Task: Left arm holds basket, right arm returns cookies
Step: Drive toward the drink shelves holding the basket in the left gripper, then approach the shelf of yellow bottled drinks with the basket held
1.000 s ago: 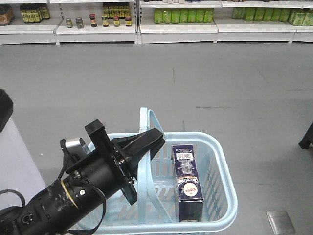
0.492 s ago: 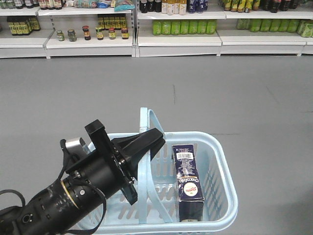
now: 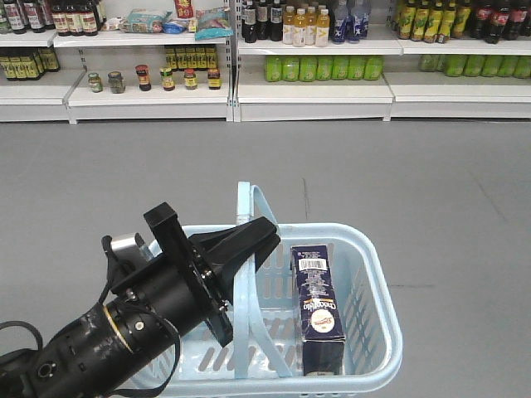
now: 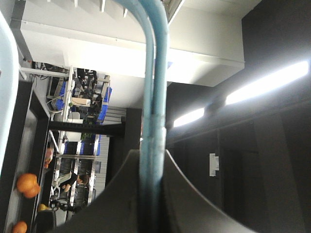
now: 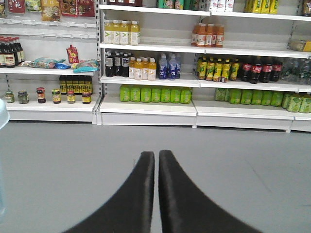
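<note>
Over the last second the shelves (image 3: 315, 83) were brought lower and larger in the front view, and extra rows of bottles were revealed at the top, while the basket (image 3: 377, 274), the cookies (image 3: 319, 308) and the left gripper (image 3: 264, 236) were kept at the same spot in frame; this was read as the base being driven toward the shelving with the load carried along. The task was judged to be in its travel phase, since the cookies were left lying lengthwise in the right half of the basket, barcode end toward the shelves, not yet picked. The left gripper was seen clamped on the handle (image 4: 153, 97), the forearm raised obliquely from lower left, and the basket apparently hung clear of the floor (image 3: 431, 182). The right gripper (image 5: 156, 162) was not found in the front view; in its wrist view the fingers were held nearly together, empty, levelled at the shelves (image 5: 146, 104) and well apart from them
</note>
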Controlling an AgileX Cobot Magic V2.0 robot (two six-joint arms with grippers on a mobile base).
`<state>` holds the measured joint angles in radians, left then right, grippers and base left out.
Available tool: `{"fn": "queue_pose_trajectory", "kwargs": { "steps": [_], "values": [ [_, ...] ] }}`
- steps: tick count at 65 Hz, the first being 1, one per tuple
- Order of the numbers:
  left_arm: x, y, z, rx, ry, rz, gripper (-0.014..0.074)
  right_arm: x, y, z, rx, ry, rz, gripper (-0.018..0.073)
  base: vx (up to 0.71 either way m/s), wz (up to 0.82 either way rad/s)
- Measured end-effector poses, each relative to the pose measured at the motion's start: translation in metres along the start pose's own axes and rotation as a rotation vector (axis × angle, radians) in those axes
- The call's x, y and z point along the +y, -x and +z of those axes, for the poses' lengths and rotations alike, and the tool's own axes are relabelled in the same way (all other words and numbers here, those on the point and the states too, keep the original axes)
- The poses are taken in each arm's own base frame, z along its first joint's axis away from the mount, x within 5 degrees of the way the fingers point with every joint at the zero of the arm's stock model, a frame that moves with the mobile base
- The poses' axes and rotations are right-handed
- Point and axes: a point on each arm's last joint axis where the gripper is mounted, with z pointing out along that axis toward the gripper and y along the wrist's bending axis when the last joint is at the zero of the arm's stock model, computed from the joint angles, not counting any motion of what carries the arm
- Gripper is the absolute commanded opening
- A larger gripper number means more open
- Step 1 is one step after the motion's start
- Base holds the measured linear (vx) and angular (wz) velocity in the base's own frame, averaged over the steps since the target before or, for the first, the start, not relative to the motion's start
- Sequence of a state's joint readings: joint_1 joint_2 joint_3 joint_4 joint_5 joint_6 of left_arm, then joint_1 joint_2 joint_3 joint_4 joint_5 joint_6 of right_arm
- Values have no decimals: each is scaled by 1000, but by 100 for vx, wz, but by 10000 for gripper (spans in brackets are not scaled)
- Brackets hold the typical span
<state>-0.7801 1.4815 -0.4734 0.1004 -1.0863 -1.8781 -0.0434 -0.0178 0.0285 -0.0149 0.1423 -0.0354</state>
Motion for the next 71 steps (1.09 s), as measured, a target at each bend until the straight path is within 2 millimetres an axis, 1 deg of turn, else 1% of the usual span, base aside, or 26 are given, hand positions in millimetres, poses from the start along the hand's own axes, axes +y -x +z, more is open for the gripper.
{"fn": "queue_pose_trajectory", "kwargs": {
  "steps": [71],
  "values": [
    [0, 0, 0, 0, 0, 1, -3, 0, 0, 0, 0, 0, 0, -6, 54, 2]
  ]
}}
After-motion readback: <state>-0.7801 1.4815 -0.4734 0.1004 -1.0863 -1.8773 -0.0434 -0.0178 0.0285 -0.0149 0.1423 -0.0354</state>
